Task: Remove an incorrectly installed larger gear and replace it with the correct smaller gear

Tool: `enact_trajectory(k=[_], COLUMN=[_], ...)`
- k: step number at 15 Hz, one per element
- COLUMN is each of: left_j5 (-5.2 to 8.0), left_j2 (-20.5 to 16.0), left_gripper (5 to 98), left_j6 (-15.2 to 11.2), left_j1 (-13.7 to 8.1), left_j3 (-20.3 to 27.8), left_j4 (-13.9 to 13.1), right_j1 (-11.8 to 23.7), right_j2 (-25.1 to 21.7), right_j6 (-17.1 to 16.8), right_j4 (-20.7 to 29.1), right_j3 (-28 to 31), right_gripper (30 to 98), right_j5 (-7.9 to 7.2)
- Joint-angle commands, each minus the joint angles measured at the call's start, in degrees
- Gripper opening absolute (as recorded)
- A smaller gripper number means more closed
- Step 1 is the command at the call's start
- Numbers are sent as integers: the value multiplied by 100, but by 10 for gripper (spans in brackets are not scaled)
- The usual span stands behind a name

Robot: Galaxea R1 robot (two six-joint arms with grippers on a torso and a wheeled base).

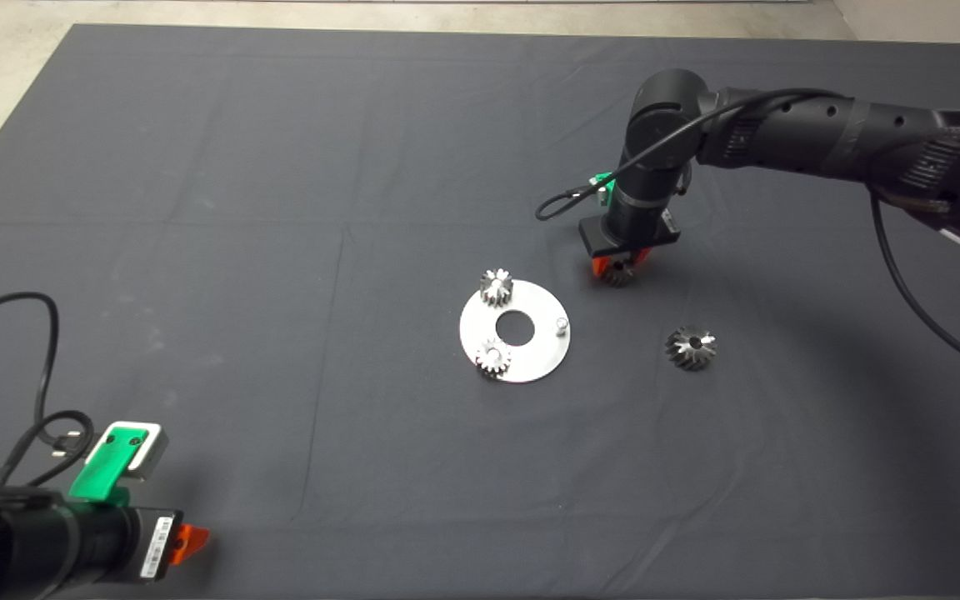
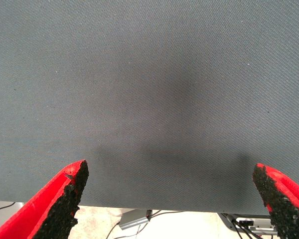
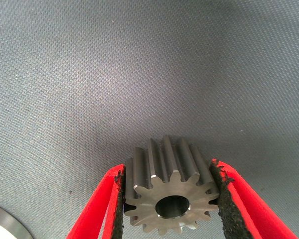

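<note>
at two o'clock from the round silver plate (image 1: 530, 358), the right pincer (image 3: 172, 199) pinches the small dark-steel spur gear (image 3: 169, 191); keep it level and centre its hole over the bare peg (image 1: 562, 323), away from the big dark-grey bevel gear (image 1: 691, 347) on the surface (image 1: 280, 167).

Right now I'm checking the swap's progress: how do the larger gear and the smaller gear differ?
The larger gear lies free on the mat, right of the silver disc; the smaller gear is clamped in the right tool, beyond the disc's far right edge. The larger gear is visibly wider. Both are toothed steel with a centre hole, and neither sits on the disc.
</note>
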Motion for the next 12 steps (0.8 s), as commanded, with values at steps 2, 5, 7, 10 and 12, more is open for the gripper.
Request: enact_trajectory(k=[2,5,7,10,12], left_j5=[50,50,50,85,136], left_j2=[11,55,99,113,31], left_gripper=[840,840,840,840,840], left_j6=[-20,-20,-28,-20,-11], left_j1=[12,80,118,126,133], left_j3=[-48,-48,-39,-39,-160], left_j4=[69,69,69,25,-208], right_j1=[824,1049,1147,1367,1367], right_j2=[61,64,66,46,48], right_j6=[35,35,35,52,61], right_j4=[560,980,1261,1517,1691], right_j3=[265,300,309,546,548], right_gripper=[397,388,381,366,354], right_j5=[-565,-556,-549,-547,-529])
